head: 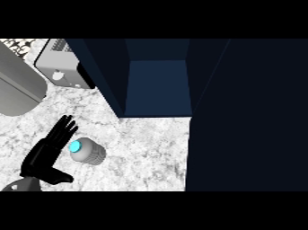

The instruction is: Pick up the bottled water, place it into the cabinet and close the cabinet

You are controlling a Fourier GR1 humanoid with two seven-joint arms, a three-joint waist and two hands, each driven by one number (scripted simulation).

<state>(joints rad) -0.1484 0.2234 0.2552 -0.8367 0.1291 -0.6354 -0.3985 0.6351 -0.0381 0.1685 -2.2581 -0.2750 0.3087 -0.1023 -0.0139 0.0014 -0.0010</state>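
Bottled water stands upright on the marble tabletop, seen from above w/ its blue cap up, at near left of the scene. Left robot hand sits just left of it, fingers straight and pointing far/up-right, thumb stuck out toward near right; it's beside the bottle, holds nothing, and contact can't be judged. Cabinet stands at far centre, dark blue, its inside open to view; bottle is well apart from it, nearer and to the left. Big dark panel fills the right side, prob. the cabinet's door. Far left: a grey box-like appliance and a lighter grey rounded thing.
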